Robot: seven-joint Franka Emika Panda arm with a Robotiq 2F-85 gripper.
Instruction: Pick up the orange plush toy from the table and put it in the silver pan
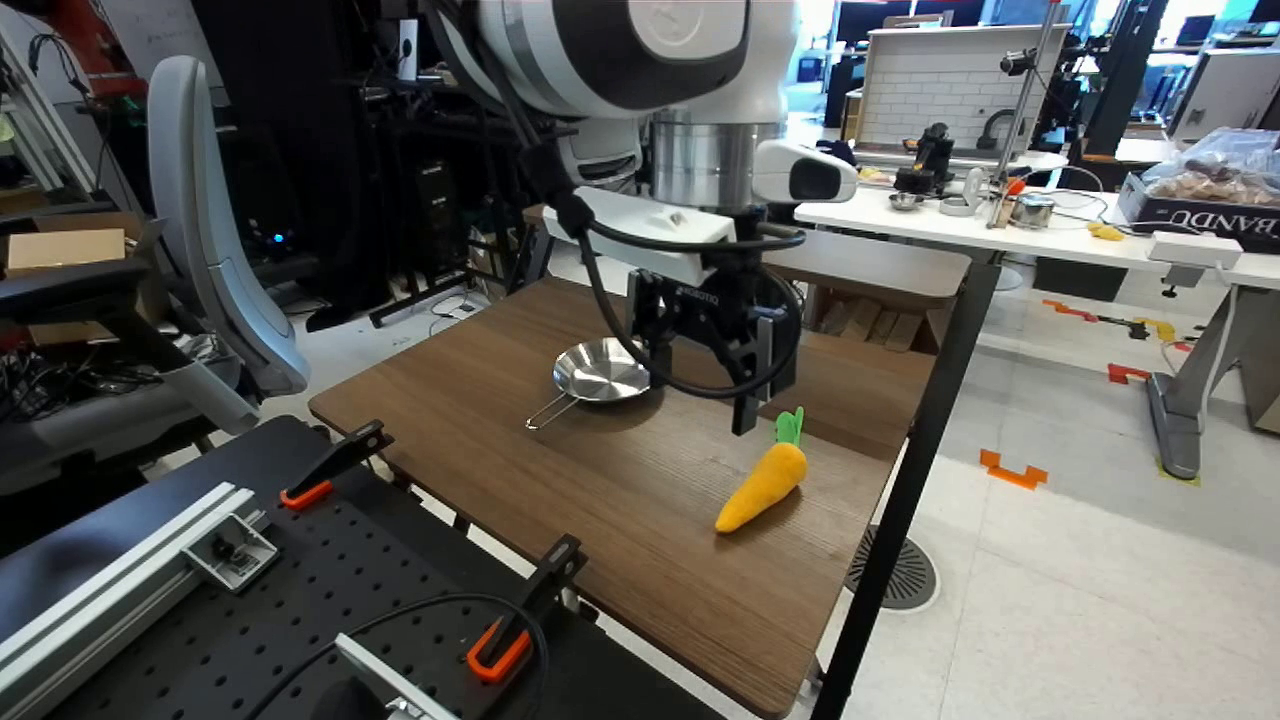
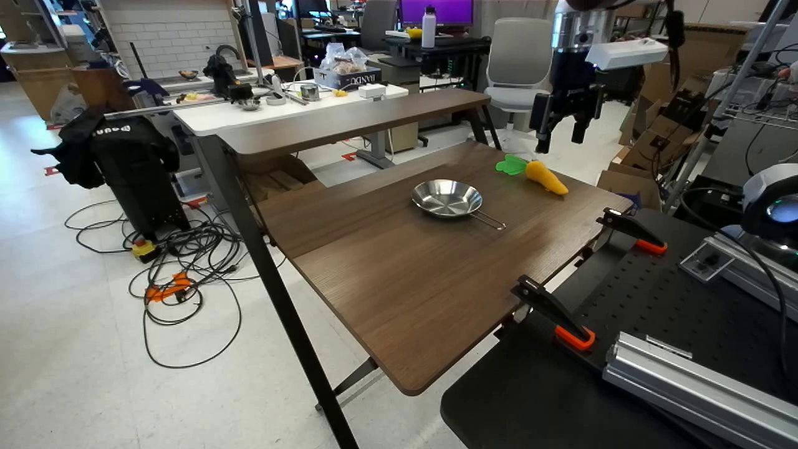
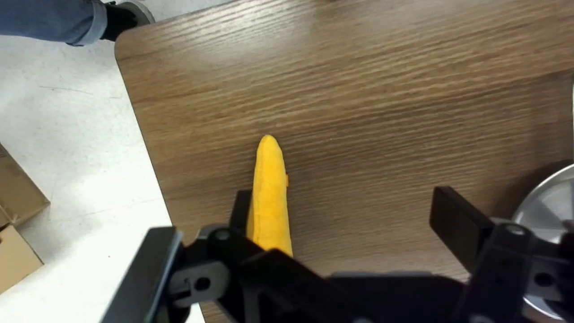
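The orange plush toy (image 1: 765, 488), carrot-shaped with a green top, lies on the brown table (image 1: 600, 490) near one end; both exterior views show it (image 2: 545, 178). In the wrist view the toy (image 3: 271, 193) appears beside the left finger, its green end hidden behind the gripper. The silver pan (image 1: 600, 372) sits on the table apart from the toy, its thin handle visible in both exterior views (image 2: 447, 198). In the wrist view the pan (image 3: 549, 206) is partly cut off at the right. My gripper (image 1: 700, 395) is open and empty, above the table (image 2: 561, 142), fingers wide apart (image 3: 343, 202).
Black clamps with orange handles (image 1: 500, 650) grip the edge between the table and a black perforated board (image 1: 400, 560). A raised shelf (image 2: 355, 121) runs along a long side of the table, with a black post (image 1: 900, 500). A person's leg (image 3: 54, 20) shows past the table corner.
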